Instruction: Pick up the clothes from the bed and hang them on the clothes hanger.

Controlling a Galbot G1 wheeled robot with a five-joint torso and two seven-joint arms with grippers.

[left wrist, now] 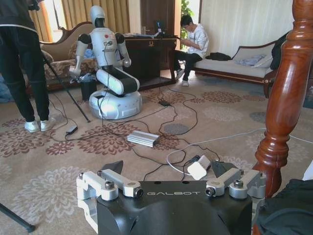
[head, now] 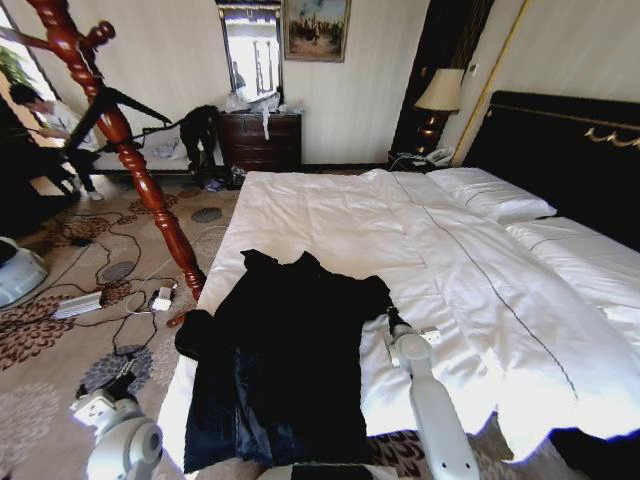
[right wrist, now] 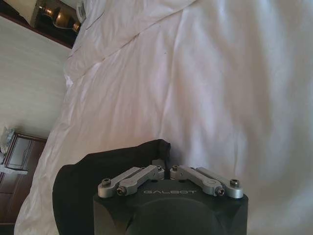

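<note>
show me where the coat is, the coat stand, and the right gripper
coat (head: 285, 365), head view, middle of the black cloth lying on the bed.
coat stand (head: 150, 190), head view, spiralled red-brown post.
right gripper (right wrist: 164, 163), right wrist view, between the fingertips, closed at the coat's edge.

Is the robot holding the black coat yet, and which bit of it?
Yes: the right gripper is shut on the edge of the soft black short-sleeved coat lying on the white-duveted bed. The left gripper, open, holds nothing.

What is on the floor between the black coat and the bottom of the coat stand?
In the head view, only patterned carpet between the coat and the coat stand; cables lie farther left.
</note>
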